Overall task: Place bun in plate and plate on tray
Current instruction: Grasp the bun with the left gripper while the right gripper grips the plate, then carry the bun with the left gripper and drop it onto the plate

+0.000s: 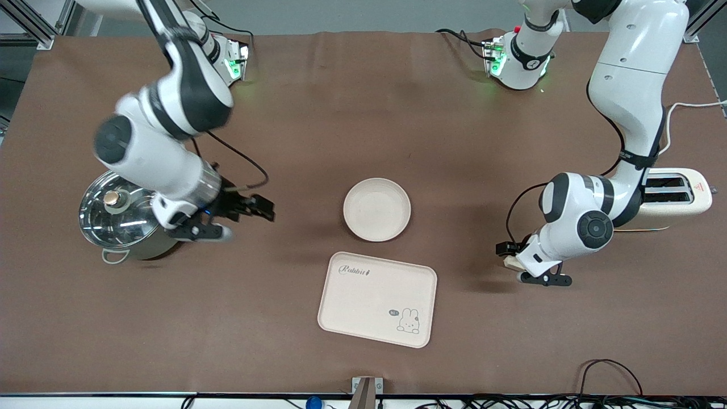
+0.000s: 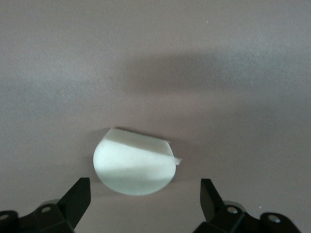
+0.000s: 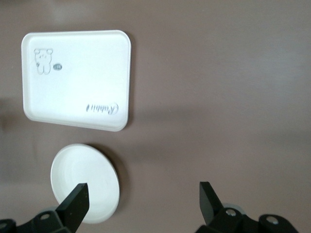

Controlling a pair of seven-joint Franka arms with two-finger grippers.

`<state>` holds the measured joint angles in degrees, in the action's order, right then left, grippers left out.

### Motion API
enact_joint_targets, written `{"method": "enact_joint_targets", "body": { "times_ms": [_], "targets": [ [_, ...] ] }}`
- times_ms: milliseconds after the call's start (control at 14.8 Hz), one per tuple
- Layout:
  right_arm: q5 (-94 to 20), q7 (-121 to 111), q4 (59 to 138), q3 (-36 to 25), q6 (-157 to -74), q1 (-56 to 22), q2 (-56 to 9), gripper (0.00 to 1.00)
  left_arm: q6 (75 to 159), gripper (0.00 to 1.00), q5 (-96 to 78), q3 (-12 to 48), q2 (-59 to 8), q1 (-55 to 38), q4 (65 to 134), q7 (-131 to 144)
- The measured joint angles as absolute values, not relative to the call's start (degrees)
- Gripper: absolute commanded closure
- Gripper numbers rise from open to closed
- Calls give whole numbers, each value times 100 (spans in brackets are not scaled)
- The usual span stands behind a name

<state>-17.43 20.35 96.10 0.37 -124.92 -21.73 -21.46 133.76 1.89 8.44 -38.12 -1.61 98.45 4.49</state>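
The bun (image 2: pixel 133 162) is a small pale half-round lump lying on the brown table toward the left arm's end; in the front view only a bit of it (image 1: pixel 510 262) shows under the hand. My left gripper (image 2: pixel 145 194) is open just over it, fingers apart on either side and not touching; it also shows in the front view (image 1: pixel 527 264). The round cream plate (image 1: pixel 376 209) sits empty mid-table. The Rabbit tray (image 1: pixel 377 298) lies beside it, nearer the front camera. My right gripper (image 1: pixel 244 218) is open and empty over bare table beside the pot; its wrist view (image 3: pixel 143 196) shows the plate (image 3: pixel 85 182) and tray (image 3: pixel 77 80).
A steel pot with a glass lid (image 1: pixel 119 218) stands at the right arm's end, under the right arm's wrist. A cream toaster (image 1: pixel 676 196) stands at the left arm's end, close by the left arm's elbow. Cables run along the table's front edge.
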Motion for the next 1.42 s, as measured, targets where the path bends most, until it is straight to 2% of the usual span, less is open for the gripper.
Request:
{"method": "enact_joint_targets", "body": {
  "times_ms": [271,407,610,949,1153,1424],
  "targets": [
    [-1743,2499,9103,32,-12745,-3002,-3346,0,13645,52,200,843,-3813,-143,9888,441],
    [-1743,2572,9140,30,-12954,-3346,-3611,0,13916,69,203,840,-3817,-138,10032,439],
    [-1751,2628,9301,27,-13201,-3699,-3678,0,14027,98,204,846,-3809,-136,10077,362],
    [-1758,2641,9773,24,-13817,-3981,-3703,0,14005,100,203,1034,-3706,-136,10035,432],
    [-1769,2847,10292,23,-14717,-4116,-3750,0,13304,100,174,1625,-3519,-131,9806,1614],
    [-1770,2910,10462,0,-14889,-4123,-3763,7,12962,100,-79,2502,-3561,-412,9543,3608]
  ]
}}
